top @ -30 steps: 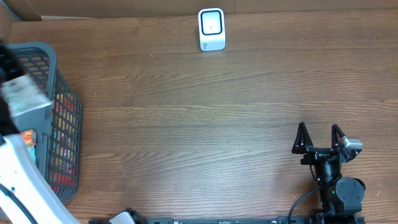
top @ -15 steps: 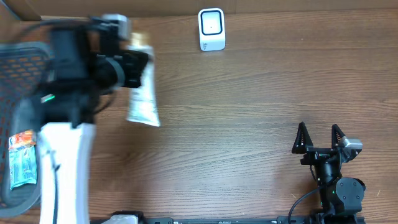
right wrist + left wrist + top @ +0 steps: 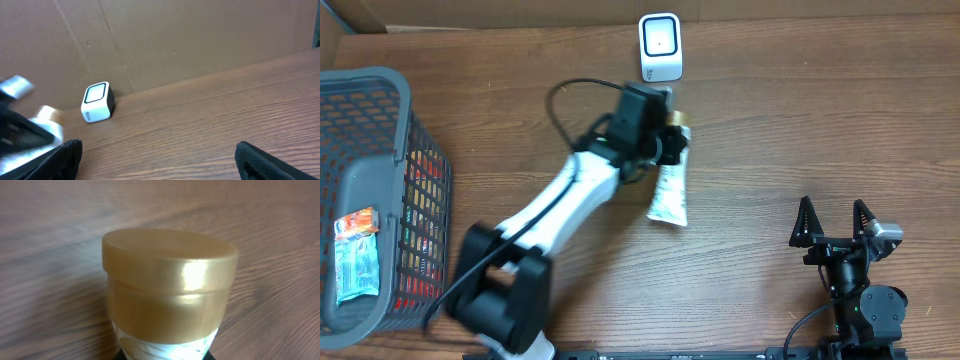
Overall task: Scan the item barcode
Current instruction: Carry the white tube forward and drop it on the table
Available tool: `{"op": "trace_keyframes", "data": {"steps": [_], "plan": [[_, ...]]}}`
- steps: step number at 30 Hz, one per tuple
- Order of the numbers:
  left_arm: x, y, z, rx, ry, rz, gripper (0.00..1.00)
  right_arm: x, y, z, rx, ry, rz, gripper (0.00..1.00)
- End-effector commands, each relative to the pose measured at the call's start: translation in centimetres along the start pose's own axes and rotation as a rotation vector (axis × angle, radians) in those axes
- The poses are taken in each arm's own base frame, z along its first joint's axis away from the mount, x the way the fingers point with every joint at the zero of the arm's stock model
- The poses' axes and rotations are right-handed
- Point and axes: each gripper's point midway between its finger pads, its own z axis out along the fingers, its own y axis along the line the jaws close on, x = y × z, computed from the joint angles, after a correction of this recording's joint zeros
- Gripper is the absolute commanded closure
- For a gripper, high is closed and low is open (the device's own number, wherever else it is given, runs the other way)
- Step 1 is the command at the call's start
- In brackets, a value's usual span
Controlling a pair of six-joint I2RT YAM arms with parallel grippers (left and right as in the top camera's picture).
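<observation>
The item is a white tube (image 3: 670, 194) with a gold cap (image 3: 677, 124). My left gripper (image 3: 663, 146) is shut on it near the cap end, holding it above the table just below the white scanner (image 3: 660, 47) at the far edge. The cap points toward the scanner. Close up in the left wrist view, the gold cap (image 3: 170, 280) fills the frame and the white tube body (image 3: 165, 347) sits between the jaws of the left gripper (image 3: 165, 356). No barcode shows. My right gripper (image 3: 834, 222) stands open at the near right, empty. The right wrist view shows the scanner (image 3: 96, 102) far ahead.
A grey mesh basket (image 3: 380, 85) stands at the left edge, with a packet (image 3: 358, 255) and other items inside. A cardboard wall (image 3: 175, 35) runs behind the scanner. The left arm (image 3: 570, 195) stretches diagonally across the table's middle.
My left arm has swung from over the basket rightwards across the table, carrying the tube to just below the scanner. The right arm has not moved.
</observation>
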Motion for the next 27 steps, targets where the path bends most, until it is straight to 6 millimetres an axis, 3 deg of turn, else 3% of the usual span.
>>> {"op": "trace_keyframes", "data": {"steps": [1,10,12,14,15,18,21,23,27], "plan": [[1.9,-1.1,3.7,0.028,0.051,-0.074,0.96,0.3,0.1,0.0,-0.008,0.003,0.004,0.0],[4.7,-1.0,7.9,0.022,0.099,-0.061,0.95,0.3,0.1,0.0,-0.008,0.003,0.004,0.0],[4.8,-1.0,8.1,0.022,0.101,-0.062,0.86,0.3,0.1,0.0,-0.008,0.003,0.004,0.0],[4.7,-1.5,8.0,0.049,0.102,-0.058,0.34,0.3,0.1,0.0,-0.008,0.003,0.004,0.0],[4.4,-1.8,7.9,0.062,0.101,-0.049,0.0,0.3,0.1,0.0,-0.008,0.003,0.004,0.0],[2.8,-2.7,7.3,0.101,0.077,0.018,0.0,0.3,0.1,0.0,-0.008,0.003,0.004,0.0],[-0.1,-3.4,5.1,0.103,0.039,0.054,0.0,0.3,0.1,0.0,-0.008,0.003,0.004,0.0],[-2.4,-3.9,3.2,0.102,0.008,0.087,0.0,0.3,0.1,0.0,-0.008,0.003,0.004,0.0],[-7.5,-4.4,-3.3,0.077,-0.066,0.17,0.0,0.3,0.1,0.0,-0.008,0.003,0.004,0.0]]}}
